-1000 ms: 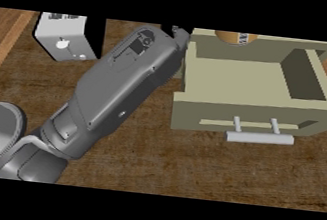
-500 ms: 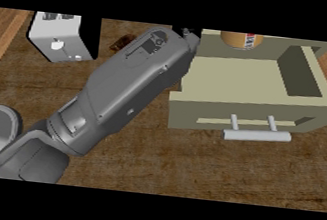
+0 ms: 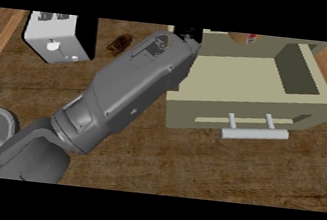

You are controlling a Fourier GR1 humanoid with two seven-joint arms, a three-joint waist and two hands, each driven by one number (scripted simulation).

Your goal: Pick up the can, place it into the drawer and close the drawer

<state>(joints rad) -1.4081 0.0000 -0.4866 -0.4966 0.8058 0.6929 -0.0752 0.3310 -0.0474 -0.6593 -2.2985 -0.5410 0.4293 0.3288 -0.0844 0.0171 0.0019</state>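
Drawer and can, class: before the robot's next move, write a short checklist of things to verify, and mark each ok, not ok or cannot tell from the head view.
1. Drawer open, ready to receive: ok.
2. Drawer inside free of other things: ok, as far as it shows.
3. Can in view: only partly, at the top edge behind the drawer's back wall.
4. Can held by the left hand: cannot tell, the hand is mostly out of view.
5. Can already in the drawer: not ok.
6. Drawer handle reachable for closing: ok.
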